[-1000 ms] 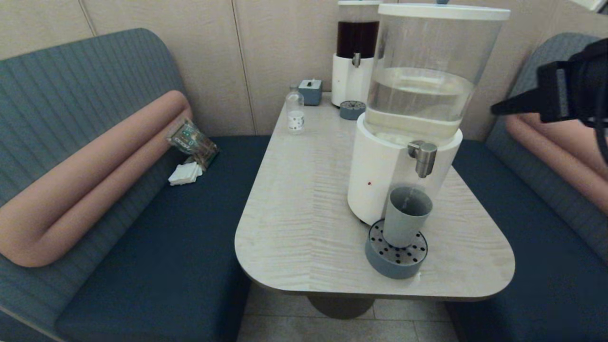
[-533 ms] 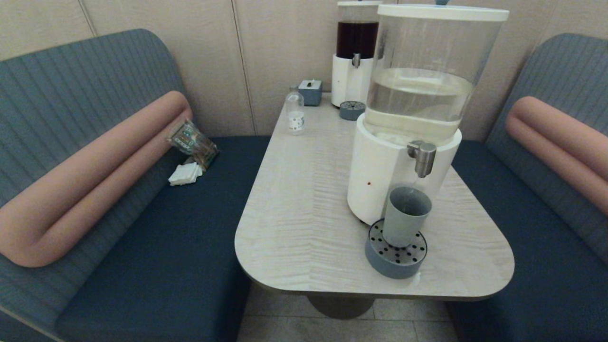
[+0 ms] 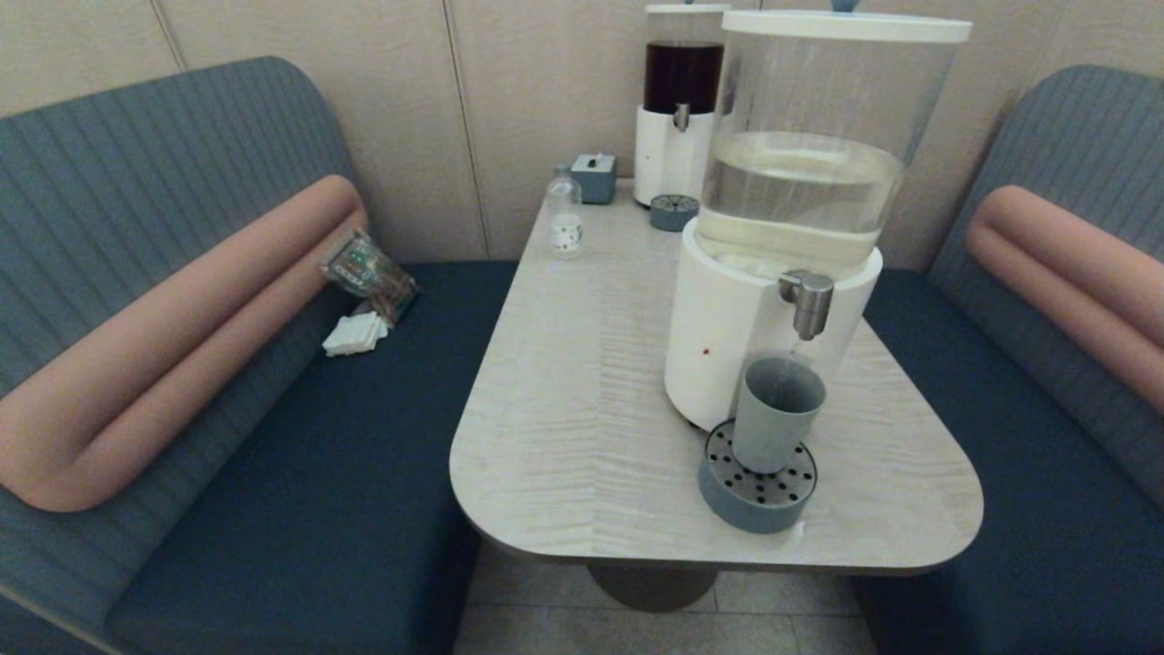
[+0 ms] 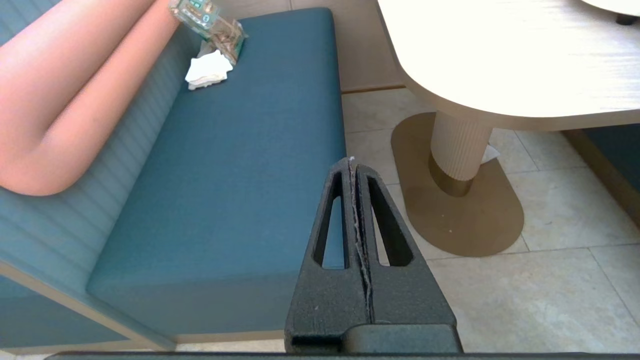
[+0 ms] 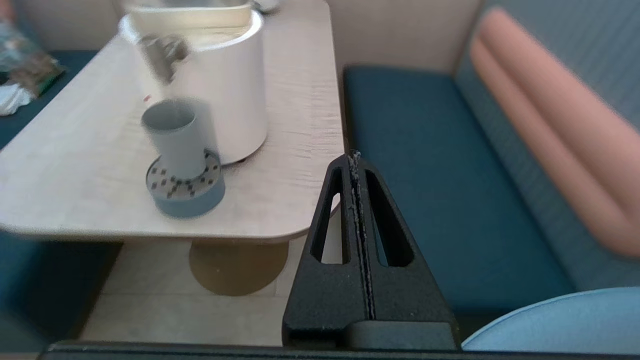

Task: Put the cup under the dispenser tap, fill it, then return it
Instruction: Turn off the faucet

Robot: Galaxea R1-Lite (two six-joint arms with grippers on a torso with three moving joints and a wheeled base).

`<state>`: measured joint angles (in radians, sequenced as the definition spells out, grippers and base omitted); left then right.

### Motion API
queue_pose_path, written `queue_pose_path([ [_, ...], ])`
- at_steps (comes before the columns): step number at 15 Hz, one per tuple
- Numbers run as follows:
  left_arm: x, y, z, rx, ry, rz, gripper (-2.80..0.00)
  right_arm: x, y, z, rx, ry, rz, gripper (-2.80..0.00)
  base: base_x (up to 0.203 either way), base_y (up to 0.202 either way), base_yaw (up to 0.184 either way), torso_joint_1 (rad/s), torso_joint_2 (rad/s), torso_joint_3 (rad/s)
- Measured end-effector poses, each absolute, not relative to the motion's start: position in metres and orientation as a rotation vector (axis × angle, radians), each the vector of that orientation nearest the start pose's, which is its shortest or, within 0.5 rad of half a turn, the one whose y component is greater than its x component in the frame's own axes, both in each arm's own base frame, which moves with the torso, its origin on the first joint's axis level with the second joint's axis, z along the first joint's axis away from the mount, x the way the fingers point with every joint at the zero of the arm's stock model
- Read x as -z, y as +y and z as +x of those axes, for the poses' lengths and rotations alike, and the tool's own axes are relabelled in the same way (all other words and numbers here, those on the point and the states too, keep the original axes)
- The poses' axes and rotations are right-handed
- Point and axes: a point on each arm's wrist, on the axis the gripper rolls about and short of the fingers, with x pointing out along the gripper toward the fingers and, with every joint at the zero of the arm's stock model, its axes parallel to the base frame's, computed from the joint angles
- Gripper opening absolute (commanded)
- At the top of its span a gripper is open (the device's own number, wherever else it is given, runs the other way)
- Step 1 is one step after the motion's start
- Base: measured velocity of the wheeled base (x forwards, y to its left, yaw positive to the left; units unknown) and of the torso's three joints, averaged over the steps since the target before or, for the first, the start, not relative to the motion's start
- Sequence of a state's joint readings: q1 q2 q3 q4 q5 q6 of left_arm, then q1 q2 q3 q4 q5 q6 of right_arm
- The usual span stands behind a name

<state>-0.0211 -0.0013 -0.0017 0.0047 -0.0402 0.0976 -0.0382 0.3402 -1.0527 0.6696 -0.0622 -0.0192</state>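
Observation:
The grey-blue cup [image 3: 777, 412] stands upright on a round perforated drip tray [image 3: 757, 484], directly below the steel dispenser tap [image 3: 806, 300] of the big white-based dispenser [image 3: 768, 318]. The right wrist view shows the same cup [image 5: 176, 139] on its drip tray [image 5: 185, 185]. My right gripper [image 5: 354, 156] is shut and empty, held off the table's near right corner, over the right bench. My left gripper [image 4: 351, 161] is shut and empty, low beside the left bench and the table pedestal. Neither gripper shows in the head view.
At the back of the table [image 3: 582, 400] stand a dark-red-liquid dispenser [image 3: 677, 109], a second small drip tray [image 3: 674, 210], a clear bottle [image 3: 565, 215] and a small grey box [image 3: 595, 174]. A snack packet [image 3: 368, 269] and white napkins [image 3: 355, 333] lie on the left bench.
The right arm, seen at the head view's right edge one second ago, has pulled back out of that view. The cup has stayed under the tap.

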Motion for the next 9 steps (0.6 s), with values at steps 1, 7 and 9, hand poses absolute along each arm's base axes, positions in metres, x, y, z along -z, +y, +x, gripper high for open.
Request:
queue_pose_path([
  [1,-0.075,0.000,-0.023,0.061,-0.001,0.098,-2.80,-0.260,0.002,-0.107,0.077,-0.060,-0.047,-2.80,0.000,0.000,0.000,0.000,0.00,0.000],
  [7,-0.075,0.000,-0.023,0.060,-0.001,0.098,-2.80,-0.178,-0.002,-0.100,0.064,-0.066,-0.063,-2.80,0.000,0.000,0.000,0.000,0.00,0.000],
  [9,-0.075,0.000,-0.023,0.061,-0.001,0.098,-2.80,-0.148,-0.002,-0.072,0.068,-0.027,-0.067,-2.80,0.000,0.000,0.000,0.000,0.00,0.000],
])
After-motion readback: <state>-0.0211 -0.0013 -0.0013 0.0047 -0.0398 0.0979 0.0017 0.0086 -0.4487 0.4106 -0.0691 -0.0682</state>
